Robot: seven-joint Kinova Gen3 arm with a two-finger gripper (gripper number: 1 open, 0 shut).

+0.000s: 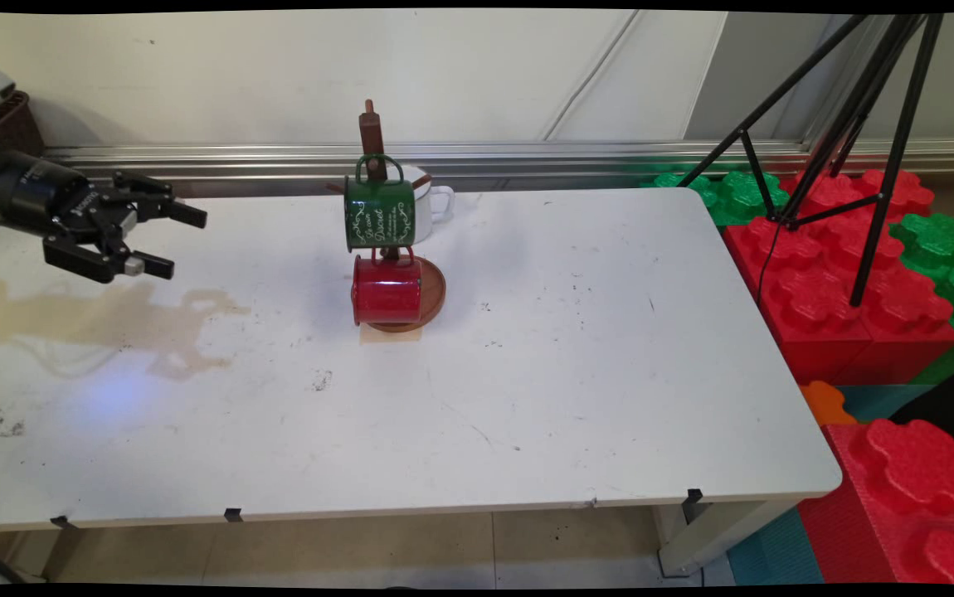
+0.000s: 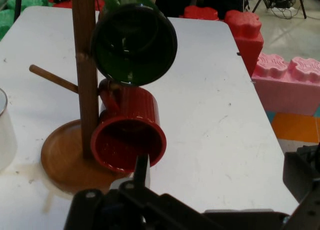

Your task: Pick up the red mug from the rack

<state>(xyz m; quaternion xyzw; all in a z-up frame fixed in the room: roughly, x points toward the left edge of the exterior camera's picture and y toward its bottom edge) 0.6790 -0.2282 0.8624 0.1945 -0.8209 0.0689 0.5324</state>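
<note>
A white table (image 1: 576,398) stands before a pale wall, with red and green foam blocks (image 1: 850,290) and a black tripod (image 1: 859,124) at its right end, and the hand's brownish shadow (image 1: 120,319) on its left part. Near the table's middle stands a wooden mug tree (image 1: 372,133) on a round wooden base (image 1: 434,290), its post upright. A green mug (image 1: 380,214) with white lettering hangs from an upper peg, handle up, its long axis roughly level and its mouth facing the hand camera. Just below it hangs a red mug (image 1: 386,290), lying sideways too, its open mouth turned toward the table's left. A white mug (image 1: 435,201) sits behind the tree. The black hand (image 1: 163,240) hovers over the table's left edge, well apart from the mugs, its fingers (image 1: 182,214) spread apart and holding nothing.
</note>
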